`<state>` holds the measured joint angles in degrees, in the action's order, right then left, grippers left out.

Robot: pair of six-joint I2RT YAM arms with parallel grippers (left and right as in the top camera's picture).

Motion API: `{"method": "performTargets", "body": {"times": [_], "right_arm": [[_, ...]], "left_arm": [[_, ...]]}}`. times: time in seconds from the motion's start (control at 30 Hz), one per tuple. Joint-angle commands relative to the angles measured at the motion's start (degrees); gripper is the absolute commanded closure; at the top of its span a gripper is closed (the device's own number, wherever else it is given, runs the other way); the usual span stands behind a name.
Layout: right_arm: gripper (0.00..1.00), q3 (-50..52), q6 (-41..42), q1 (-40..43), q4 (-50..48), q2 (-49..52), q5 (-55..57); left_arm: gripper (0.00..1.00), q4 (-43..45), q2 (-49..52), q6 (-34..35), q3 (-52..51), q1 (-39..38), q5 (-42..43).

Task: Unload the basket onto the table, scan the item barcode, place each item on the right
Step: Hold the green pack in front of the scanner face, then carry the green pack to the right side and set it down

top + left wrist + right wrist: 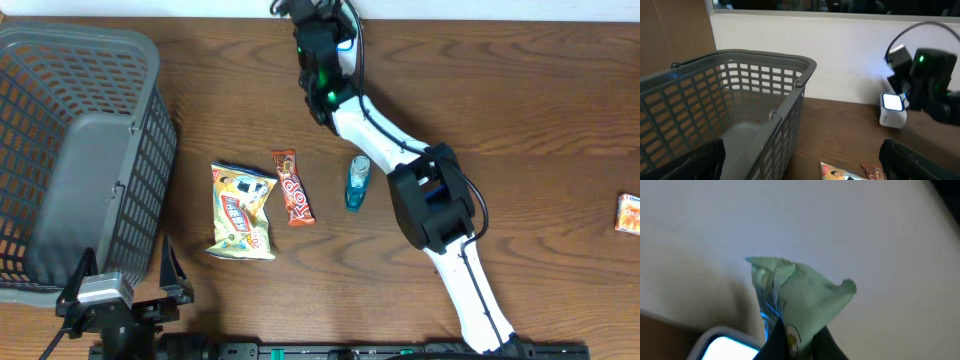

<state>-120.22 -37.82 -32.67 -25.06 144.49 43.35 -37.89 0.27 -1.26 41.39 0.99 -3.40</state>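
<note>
While your left gripper [127,268] sits wide open beside the grey basket [150,150] at the near left, your right gripper [795,342] is clamped on a crumpled green packet [800,292] at the table's far edge, close by the white scanner [892,107], whose screen glows. A yellow snack bag [243,211], a chocolate bar [292,187] and a blue bottle [357,183] lie mid-table.
</note>
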Motion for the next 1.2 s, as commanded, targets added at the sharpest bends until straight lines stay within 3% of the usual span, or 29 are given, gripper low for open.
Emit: {"method": "performTargets", "body": {"times": [0.0, 0.33, 0.43, 0.5, 0.67, 0.77, 1.0, 1.17], "right_arm": [[0.99, -2.8, -4.5, 0.8, 2.9, -2.9, 5.8], [0.99, -2.8, 0.1, 10.9, 21.7, -13.5, 27.4], [0.99, -2.6, 6.6, 17.3, 33.0, -13.8, 35.3], [0.99, -2.2, 16.7, 20.4, 44.1, -13.8, 35.8], [0.99, -0.7, 45.7, 28.6, 74.5, -13.6, 25.4], [0.99, 0.9, 58.9, 34.3, 84.9, -13.6, 18.7], [0.99, 1.5, 73.5, 43.8, 95.6, -13.6, 10.6], [0.99, 1.5, 76.8, 50.1, 98.4, -13.6, 0.9]], "left_arm": [[0.02, 0.2, -0.1, 0.5, 0.1, -0.2, -0.7], [0.02, 0.2, -0.1, 0.5, 0.1, -0.2, -0.7], [0.02, 0.2, -0.1, 0.5, 0.1, -0.2, -0.7], [0.02, 0.2, -0.1, 0.5, 0.1, -0.2, -0.7], [0.02, 0.0, -0.1, 0.5, 0.1, -0.2, -0.7], [0.02, -0.2, -0.1, 0.5, 0.1, -0.2, -0.7], [0.02, -0.2, -0.1, 0.5, 0.1, -0.2, -0.7], [0.02, -0.3, -0.1, 0.5, 0.1, -0.2, -0.7]]}}
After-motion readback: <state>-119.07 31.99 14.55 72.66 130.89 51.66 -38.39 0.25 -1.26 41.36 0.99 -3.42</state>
